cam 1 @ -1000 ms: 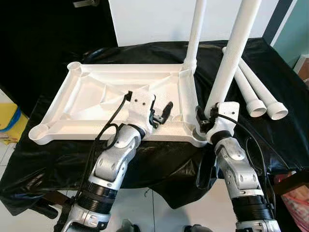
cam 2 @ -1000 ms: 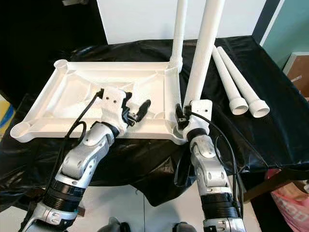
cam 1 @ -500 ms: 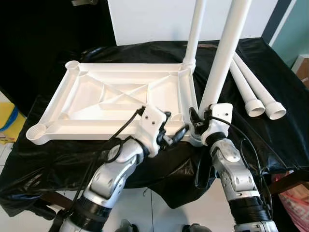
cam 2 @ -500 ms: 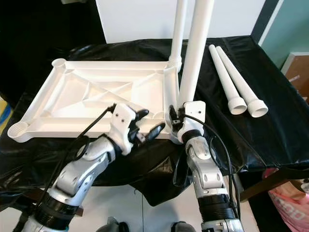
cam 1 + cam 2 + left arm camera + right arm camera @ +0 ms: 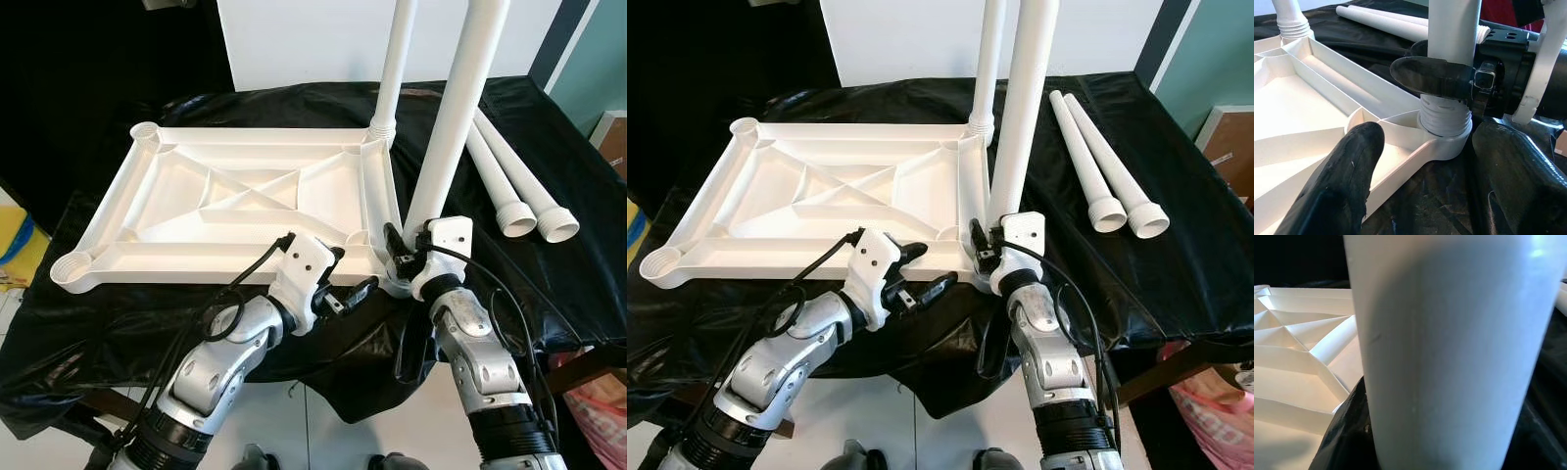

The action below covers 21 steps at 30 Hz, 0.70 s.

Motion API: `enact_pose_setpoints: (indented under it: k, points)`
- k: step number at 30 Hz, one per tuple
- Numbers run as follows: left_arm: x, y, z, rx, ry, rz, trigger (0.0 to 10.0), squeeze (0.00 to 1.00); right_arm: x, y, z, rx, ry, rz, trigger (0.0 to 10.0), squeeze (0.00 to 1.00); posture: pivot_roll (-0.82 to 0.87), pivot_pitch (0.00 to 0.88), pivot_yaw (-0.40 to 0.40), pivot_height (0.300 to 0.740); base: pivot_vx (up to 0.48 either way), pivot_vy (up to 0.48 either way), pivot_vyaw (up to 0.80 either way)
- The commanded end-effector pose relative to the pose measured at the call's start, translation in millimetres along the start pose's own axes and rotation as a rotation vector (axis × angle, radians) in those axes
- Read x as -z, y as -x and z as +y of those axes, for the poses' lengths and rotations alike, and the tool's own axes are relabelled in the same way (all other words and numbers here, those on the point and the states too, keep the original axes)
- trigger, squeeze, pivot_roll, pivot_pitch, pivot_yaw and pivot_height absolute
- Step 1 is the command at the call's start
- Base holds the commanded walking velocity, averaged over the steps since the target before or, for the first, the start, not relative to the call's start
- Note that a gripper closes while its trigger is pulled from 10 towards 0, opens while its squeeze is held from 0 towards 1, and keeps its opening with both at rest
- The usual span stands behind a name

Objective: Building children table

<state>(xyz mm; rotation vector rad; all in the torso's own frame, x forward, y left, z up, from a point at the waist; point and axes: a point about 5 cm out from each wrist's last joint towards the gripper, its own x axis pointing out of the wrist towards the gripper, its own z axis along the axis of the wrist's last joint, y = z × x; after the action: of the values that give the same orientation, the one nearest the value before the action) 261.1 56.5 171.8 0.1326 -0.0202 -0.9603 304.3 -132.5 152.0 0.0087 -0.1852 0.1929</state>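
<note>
A white tabletop (image 5: 196,262) lies upside down on a black cloth, ribs up. One white leg (image 5: 395,59) stands in its far right corner socket. A second leg (image 5: 456,108) stands upright in the near right corner socket (image 5: 1445,143). My right gripper (image 5: 402,257) is shut on this leg's (image 5: 1449,347) base, just above the socket. My left gripper (image 5: 345,276) is open at the tabletop's near edge, just left of that socket, with nothing between its fingers (image 5: 1347,181).
Two loose white legs (image 5: 509,176) lie side by side on the black cloth (image 5: 549,264) to the right. A white wall panel stands behind the table. The cloth hangs over the near edge, and floor shows below.
My left gripper has pulled back from over the tabletop's ribs to its near edge, closer to the near right socket. The held leg has straightened only slightly.
</note>
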Motion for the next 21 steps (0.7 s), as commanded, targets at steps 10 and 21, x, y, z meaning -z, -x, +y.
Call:
enact_pose_setpoints:
  k: [10,21]
  points:
    - [0,1.9,-4.7,0.090,-0.005,0.020,10.0,0.00,21,15.2,-1.2,-0.077,-0.038,-0.003,10.0,0.00,-0.10,0.117,-0.006,0.740,0.000,0.000,0.00]
    - [-2,3.3,-1.5,0.089,-0.017,0.023,10.0,0.00,31,20.4,2.0,-0.172,0.101,-0.034,10.0,0.00,-0.09,0.105,0.011,0.740,0.000,0.000,0.00]
